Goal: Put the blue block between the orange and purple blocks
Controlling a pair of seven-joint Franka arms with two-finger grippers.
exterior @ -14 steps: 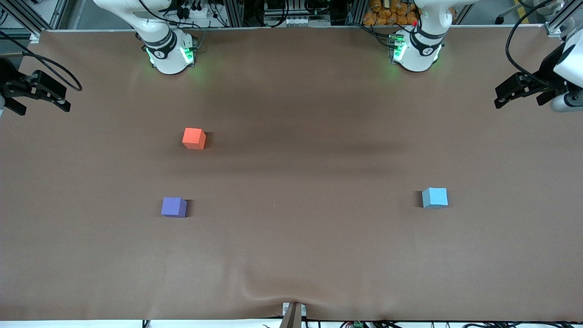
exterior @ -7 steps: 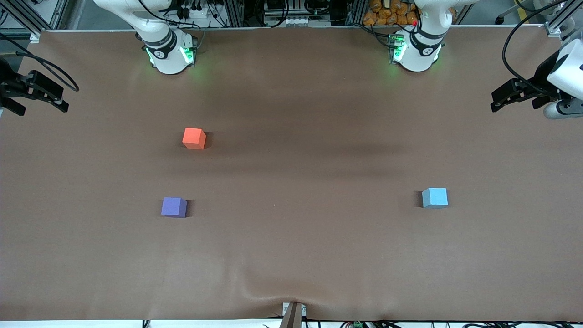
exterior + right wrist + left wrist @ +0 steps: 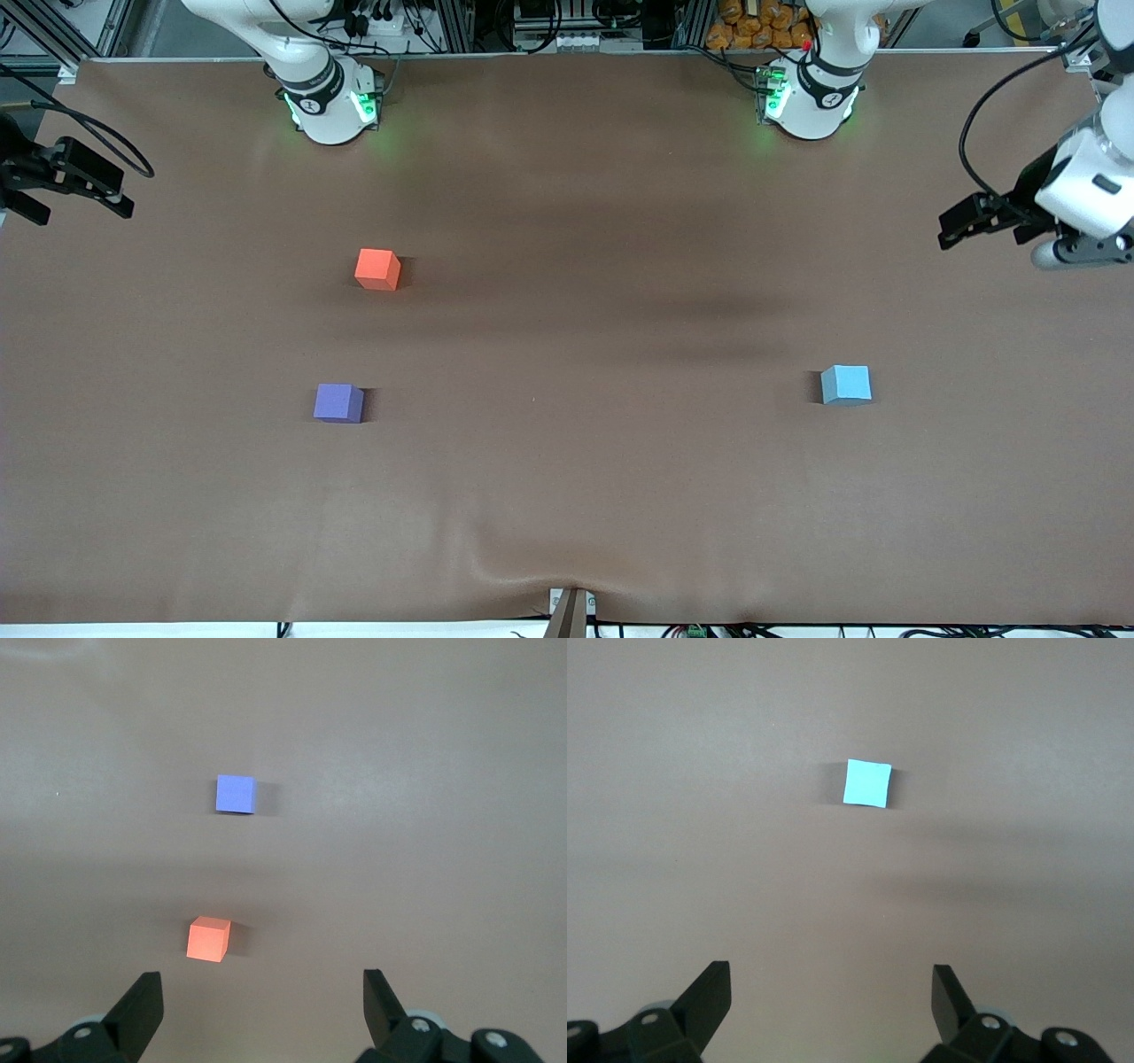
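Note:
The light blue block (image 3: 845, 385) lies on the brown table toward the left arm's end; it also shows in the left wrist view (image 3: 867, 782). The orange block (image 3: 377, 269) and the purple block (image 3: 337, 403) lie toward the right arm's end, the purple one nearer the front camera, with a bare gap between them. Both show in the right wrist view, orange (image 3: 209, 939) and purple (image 3: 236, 794). My left gripper (image 3: 982, 227) (image 3: 830, 974) is open and empty, up over the table's edge at the left arm's end. My right gripper (image 3: 78, 197) (image 3: 261, 979) is open and empty over the other end's edge.
The brown table cover (image 3: 567, 496) has a wrinkle near the front edge. The two arm bases (image 3: 330, 106) (image 3: 811, 102) stand along the table's back edge. A small bracket (image 3: 570, 611) sticks up at the front edge's middle.
My left gripper has moved inward over the table and lower in the front view, closer to the blue block. The right gripper shifted slightly early on, then held still. The blocks have not moved.

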